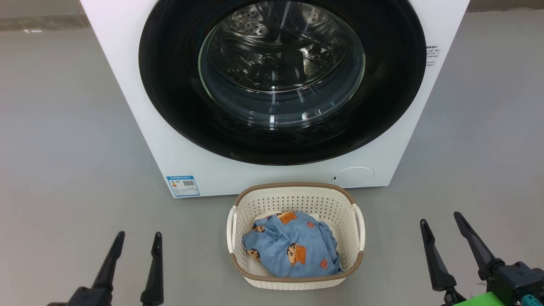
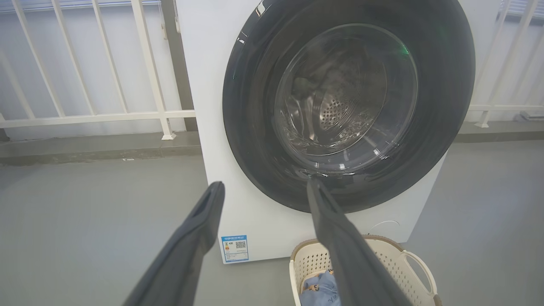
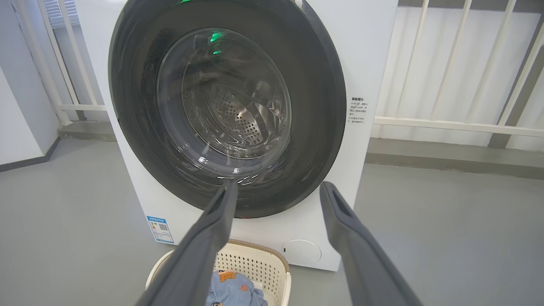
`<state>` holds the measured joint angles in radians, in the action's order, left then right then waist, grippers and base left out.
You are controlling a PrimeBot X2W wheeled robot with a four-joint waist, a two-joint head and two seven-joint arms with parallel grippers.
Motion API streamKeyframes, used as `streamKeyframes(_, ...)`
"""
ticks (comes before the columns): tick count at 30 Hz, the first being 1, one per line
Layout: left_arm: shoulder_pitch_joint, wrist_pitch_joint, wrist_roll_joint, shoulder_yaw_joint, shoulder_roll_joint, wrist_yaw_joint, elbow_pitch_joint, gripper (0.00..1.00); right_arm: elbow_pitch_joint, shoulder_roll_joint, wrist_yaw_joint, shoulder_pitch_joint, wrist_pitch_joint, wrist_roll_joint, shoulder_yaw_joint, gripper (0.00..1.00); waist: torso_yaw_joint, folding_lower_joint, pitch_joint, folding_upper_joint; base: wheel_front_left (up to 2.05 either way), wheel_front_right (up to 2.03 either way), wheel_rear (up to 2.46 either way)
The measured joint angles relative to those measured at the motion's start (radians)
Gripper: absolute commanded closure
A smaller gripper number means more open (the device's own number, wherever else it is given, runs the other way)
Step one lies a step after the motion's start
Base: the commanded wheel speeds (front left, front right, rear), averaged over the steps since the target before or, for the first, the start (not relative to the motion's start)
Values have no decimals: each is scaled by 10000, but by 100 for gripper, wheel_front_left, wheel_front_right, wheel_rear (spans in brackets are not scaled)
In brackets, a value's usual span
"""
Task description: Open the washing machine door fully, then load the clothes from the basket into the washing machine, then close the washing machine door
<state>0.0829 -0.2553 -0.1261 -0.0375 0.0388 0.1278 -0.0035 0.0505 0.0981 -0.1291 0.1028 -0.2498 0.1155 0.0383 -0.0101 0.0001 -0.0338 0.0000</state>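
The washing machine door (image 3: 229, 106) is shut. Nearer, the basket (image 3: 255, 261) holds light-blue cartoon-print clothes (image 3: 233, 291). The right gripper (image 3: 278, 188) gapes, empty.

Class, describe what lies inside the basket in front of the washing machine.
Light-blue cartoon-print clothes lie in the basket; a white garment peeks out beneath. Anything deeper is covered.

The washing machine (image 1: 140, 106) is standing on the floor (image 1: 63, 148) straight ahead of me, with the washing machine door (image 1: 178, 85) lying flat against its front. The basket (image 1: 297, 199) is sitting just before the machine, below the door, and the clothes (image 1: 293, 246) are lying inside it. My left pincer (image 1: 139, 233) is hanging left of the basket and my right pincer (image 1: 439, 217) right of it, both well apart from it. A railing (image 2: 106, 114) is running behind the machine.
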Motion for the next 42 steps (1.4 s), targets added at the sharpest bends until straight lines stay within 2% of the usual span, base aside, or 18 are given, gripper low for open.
streamKeyframes(26, -3, 0, -10, 113, 0, 0, -6, 0, -2, -90, 0, 0, 0, -2, 58, 0, -49, 0, -144, 0, 2, 4, -6)
streamKeyframes(42, -4, 0, -10, 117, 25, 0, -52, 0, -12, -117, 0, -1, 0, -2, 52, 0, 0, -1, -167, 1, 73, 90, -163)
